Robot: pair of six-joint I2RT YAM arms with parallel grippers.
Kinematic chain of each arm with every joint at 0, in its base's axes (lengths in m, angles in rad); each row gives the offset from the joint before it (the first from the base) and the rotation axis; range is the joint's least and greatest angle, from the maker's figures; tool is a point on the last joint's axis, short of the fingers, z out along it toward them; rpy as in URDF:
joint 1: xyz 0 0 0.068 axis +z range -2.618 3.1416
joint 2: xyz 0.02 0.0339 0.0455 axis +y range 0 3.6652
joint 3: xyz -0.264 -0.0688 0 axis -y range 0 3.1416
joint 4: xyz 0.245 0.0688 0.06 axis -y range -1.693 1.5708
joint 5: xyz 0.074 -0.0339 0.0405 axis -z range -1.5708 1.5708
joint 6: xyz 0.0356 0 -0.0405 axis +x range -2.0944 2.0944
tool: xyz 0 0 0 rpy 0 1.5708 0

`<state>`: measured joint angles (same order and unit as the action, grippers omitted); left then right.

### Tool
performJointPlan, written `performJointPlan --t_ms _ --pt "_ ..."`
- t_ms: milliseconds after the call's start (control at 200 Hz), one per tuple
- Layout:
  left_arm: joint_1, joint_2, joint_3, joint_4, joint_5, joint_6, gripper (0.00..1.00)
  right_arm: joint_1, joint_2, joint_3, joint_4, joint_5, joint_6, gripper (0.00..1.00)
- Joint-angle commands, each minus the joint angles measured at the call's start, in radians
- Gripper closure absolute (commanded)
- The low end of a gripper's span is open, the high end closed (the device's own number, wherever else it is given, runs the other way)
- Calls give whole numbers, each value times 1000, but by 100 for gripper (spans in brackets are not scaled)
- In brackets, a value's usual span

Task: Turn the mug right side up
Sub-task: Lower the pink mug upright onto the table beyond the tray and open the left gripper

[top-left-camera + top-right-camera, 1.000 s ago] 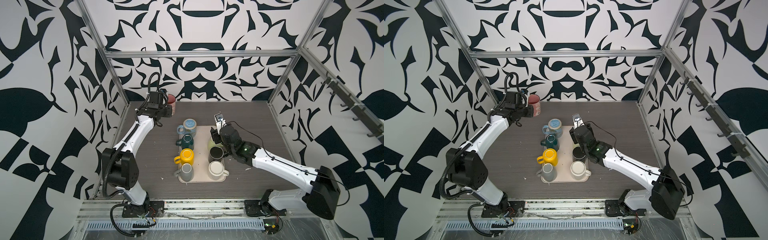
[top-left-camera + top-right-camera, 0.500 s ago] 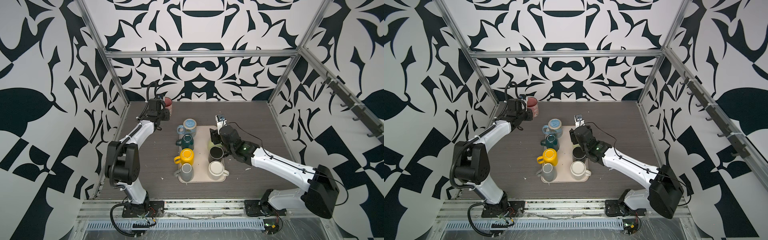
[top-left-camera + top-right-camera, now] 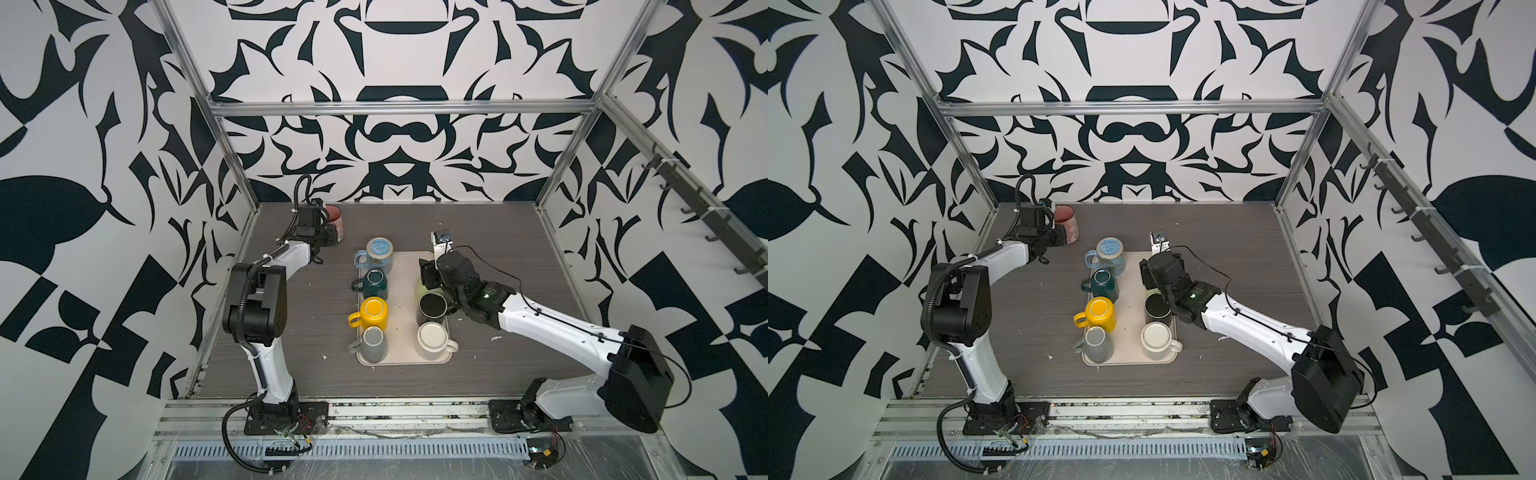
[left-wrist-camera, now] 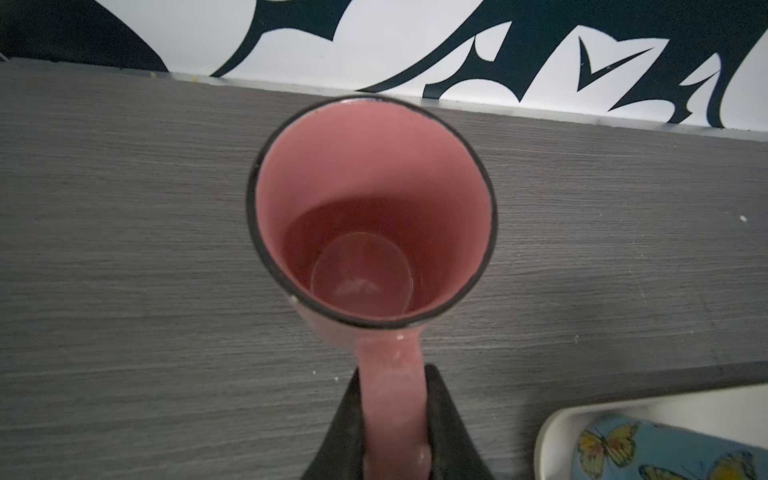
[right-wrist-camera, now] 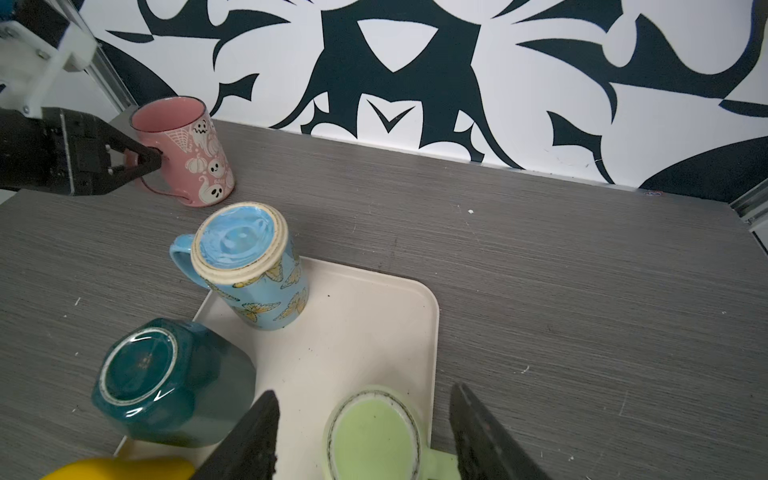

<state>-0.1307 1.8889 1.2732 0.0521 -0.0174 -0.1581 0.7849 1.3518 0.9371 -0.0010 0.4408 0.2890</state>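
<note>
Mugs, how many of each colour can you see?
pink mug: 1
blue mug: 1
teal mug: 1
yellow mug: 1
grey mug: 1
green mug: 1
black mug: 1
white mug: 1
Total: 8 mugs

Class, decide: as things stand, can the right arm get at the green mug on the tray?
Probably yes. The right claw hangs open over the green mug, straddling it, with nothing between them. The teal mug sits near one side, so the approach looks a little tight there.
</note>
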Motion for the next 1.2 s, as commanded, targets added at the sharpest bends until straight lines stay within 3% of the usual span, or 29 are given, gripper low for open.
performJointPlan --t_ms 0,220,415,635,995,1095,1195 --pt "9 -1 65 124 11 -8 100 -4 0 9 12 -4 20 33" --pt "9 21 68 90 17 -8 100 -4 7 11 8 -6 28 33" --pt "9 15 68 47 25 -15 62 -4 10 12 9 -11 36 33" --pt "9 -2 63 19 25 -17 33 -4 18 14 10 -18 40 33" --pt "9 -239 14 -173 31 -71 25 -4 27 25 0 -34 47 33" --pt "9 -325 14 -282 102 -173 26 -4 32 47 -36 -33 67 33" --pt "9 -408 -17 -331 152 -350 26 -4 28 74 -86 -27 89 33"
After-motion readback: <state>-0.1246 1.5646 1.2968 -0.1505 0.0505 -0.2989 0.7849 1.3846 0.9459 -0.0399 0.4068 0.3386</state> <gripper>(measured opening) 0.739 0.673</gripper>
